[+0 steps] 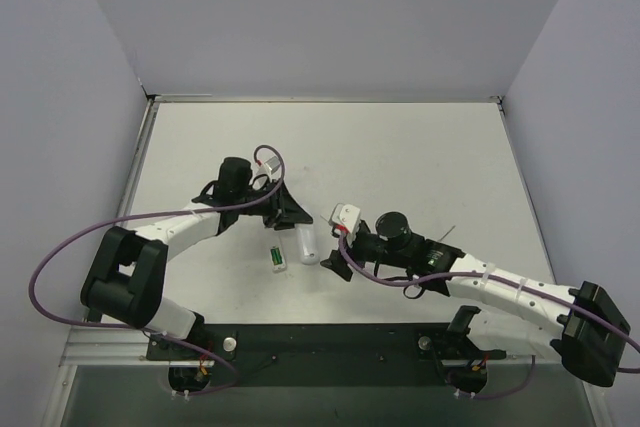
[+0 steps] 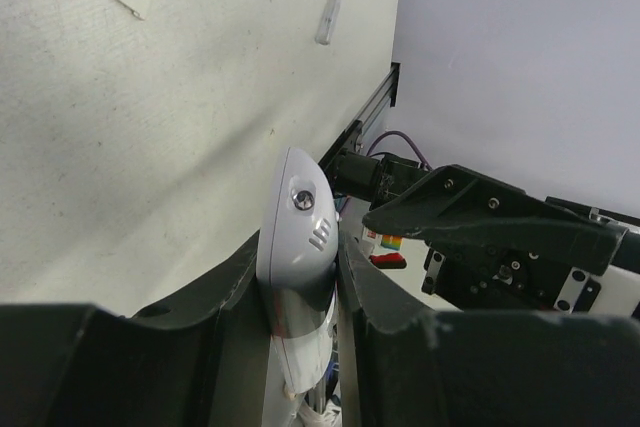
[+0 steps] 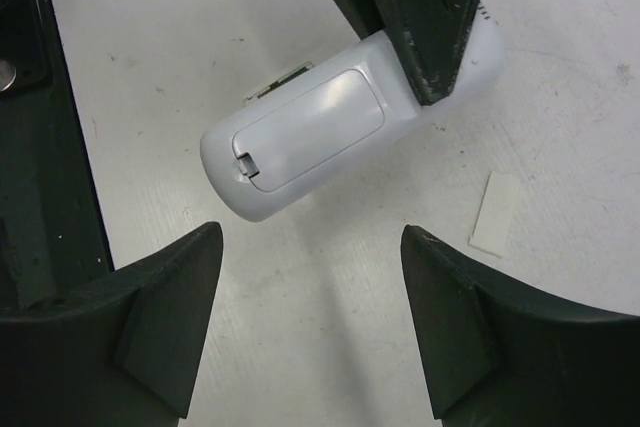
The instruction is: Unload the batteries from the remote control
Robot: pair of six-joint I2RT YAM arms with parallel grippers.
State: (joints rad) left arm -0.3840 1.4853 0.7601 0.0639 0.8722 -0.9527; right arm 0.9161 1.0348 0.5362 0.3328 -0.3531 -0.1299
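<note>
The left arm reaches in from the left toward the middle of the table (image 1: 400,157). Its gripper (image 1: 293,222) is pinched onto one end of the remote (image 1: 306,245). In the left wrist view the two dark fingers (image 2: 230,287) press against the white shell (image 2: 295,237) from both sides, and that end pokes out past their tips.

A small white holder with something green in it lies on the table just left of the remote, near it but apart from both grippers. From above I cannot tell whether it is one cell or two side by side. In the right wrist view a bit of green (image 3: 283,82) shows past the remote's far edge.

In that same view the remote (image 3: 300,132) has its back facing the camera, and the cover (image 3: 305,127) sits flush in place with the latch at the free end. A left finger (image 3: 420,17) crosses the other end. The remote hangs well above the table.

The right gripper (image 1: 333,265) is just right of the remote. Its jaws are spread wide and hold nothing, and the fingertips (image 3: 190,277) are short of the remote's free end, not touching it.

A white slip (image 3: 493,212) lies flat on the table right of the remote. A thin white stick (image 2: 329,15) lies farther out, well apart from everything else.
</note>
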